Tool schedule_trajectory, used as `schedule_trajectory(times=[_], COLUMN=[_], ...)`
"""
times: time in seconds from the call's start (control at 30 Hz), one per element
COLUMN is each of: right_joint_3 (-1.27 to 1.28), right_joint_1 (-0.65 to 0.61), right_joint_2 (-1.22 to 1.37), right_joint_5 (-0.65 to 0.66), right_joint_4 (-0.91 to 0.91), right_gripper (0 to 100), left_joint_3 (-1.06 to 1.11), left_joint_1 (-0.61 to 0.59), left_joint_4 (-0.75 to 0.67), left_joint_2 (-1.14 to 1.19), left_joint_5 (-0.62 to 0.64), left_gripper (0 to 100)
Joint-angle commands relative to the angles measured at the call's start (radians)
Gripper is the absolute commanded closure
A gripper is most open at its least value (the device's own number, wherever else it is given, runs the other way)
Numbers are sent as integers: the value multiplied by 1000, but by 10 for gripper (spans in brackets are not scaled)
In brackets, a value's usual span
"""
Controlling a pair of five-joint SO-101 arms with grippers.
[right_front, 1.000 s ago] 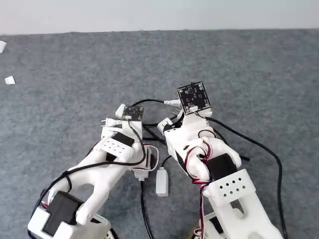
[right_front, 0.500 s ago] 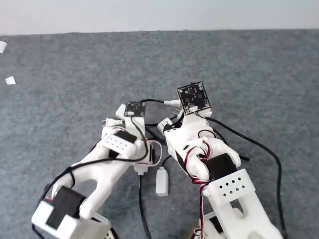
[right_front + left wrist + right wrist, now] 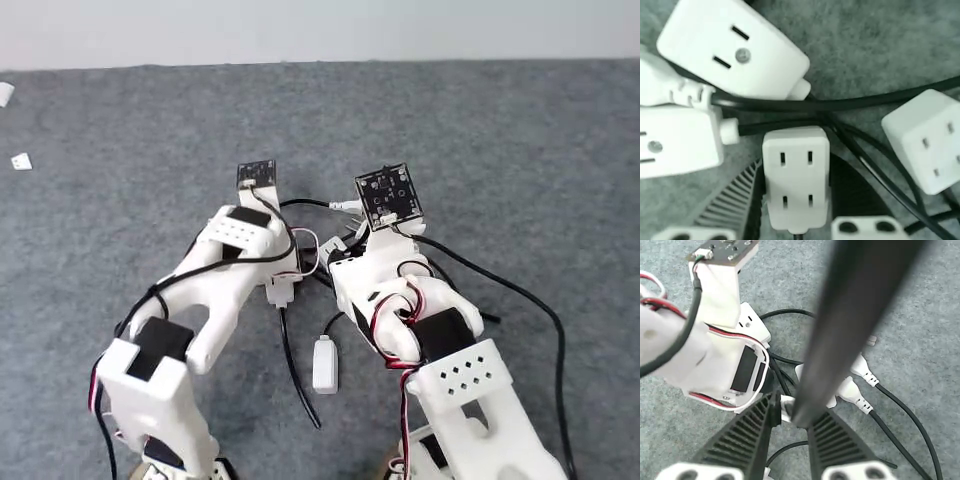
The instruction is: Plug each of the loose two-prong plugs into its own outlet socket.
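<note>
Down on the grey worktop (image 3: 520, 150), the left gripper (image 3: 798, 167) is closed around a small white socket block (image 3: 796, 192) with two pairs of slots, whose black cable (image 3: 284, 345) lies on the worktop. Close by lie a large white outlet (image 3: 735, 50), a second outlet (image 3: 675, 142) and a white cube tap (image 3: 930, 140) among black cords (image 3: 865, 101). The right gripper (image 3: 790, 412) is raised near two white plugs (image 3: 855, 390) on black leads; whether it is clamped I cannot tell

Two small white scraps (image 3: 20, 161) lie at the far left of the grey carpet (image 3: 520, 150), a pale wall (image 3: 320, 30) behind.
</note>
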Motion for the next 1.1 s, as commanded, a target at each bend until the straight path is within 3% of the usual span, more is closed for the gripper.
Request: schedule_trajectory(times=[0.0, 0.33, 0.57, 0.77, 0.9, 1.07], right_joint_3=[-66, -66, -63, -61, -60, 6], right_joint_1=[7, 5, 5, 5, 1, -67], right_joint_2=[-21, -21, -19, -19, -19, -18], right_joint_5=[-9, -9, -9, -11, -11, -12], right_joint_4=[-1, -4, -5, -5, -5, -79], right_gripper=[991, 991, 991, 991, 991, 991], left_joint_3=[-47, -79, -28, 202, 282, 409], left_joint_1=[-48, -46, -48, -38, -38, -61], left_joint_4=[11, 104, 100, -64, -72, -74], left_joint_2=[5, 2, -95, -344, -493, -657], left_joint_5=[-3, -3, -64, -87, -89, -186], left_gripper=[982, 750, 735, 640, 645, 656])
